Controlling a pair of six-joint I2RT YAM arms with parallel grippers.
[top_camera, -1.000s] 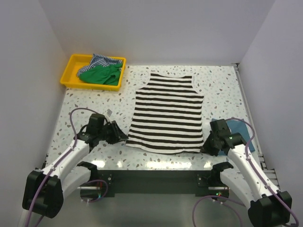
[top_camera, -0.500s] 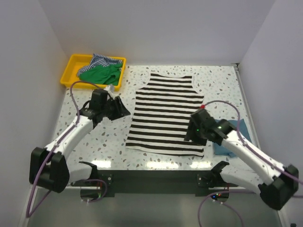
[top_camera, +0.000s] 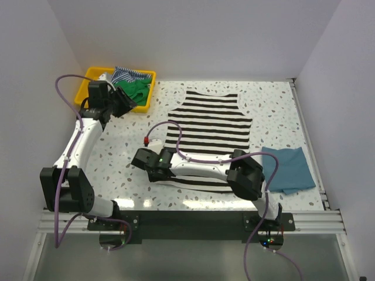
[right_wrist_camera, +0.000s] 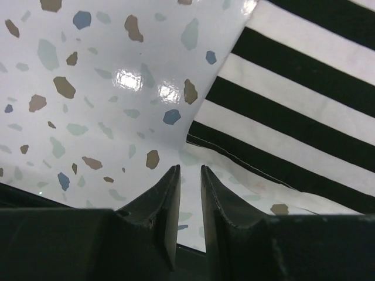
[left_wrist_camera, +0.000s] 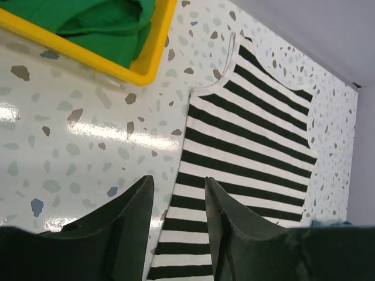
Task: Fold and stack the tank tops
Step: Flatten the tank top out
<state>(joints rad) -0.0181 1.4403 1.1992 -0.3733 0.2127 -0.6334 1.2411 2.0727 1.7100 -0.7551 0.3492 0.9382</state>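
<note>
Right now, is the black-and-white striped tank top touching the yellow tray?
Apart. The left wrist view shows a strip of bare speckled table between the black-and-white striped tank top and the yellow tray.

We find the spread tank top point(top_camera: 208, 137) at the centre of the surface point(top_camera: 117, 140), a folded tank top point(top_camera: 287, 170) at its four o'clock, and at ten o'clock the tray point(top_camera: 150, 89), with heaped tank tops point(top_camera: 133, 85) lying in it.

left claw point(left_wrist_camera: 177, 182): parted, empty | right claw point(right_wrist_camera: 189, 171): narrow gap, seemingly empty, reaching across leftward
</note>
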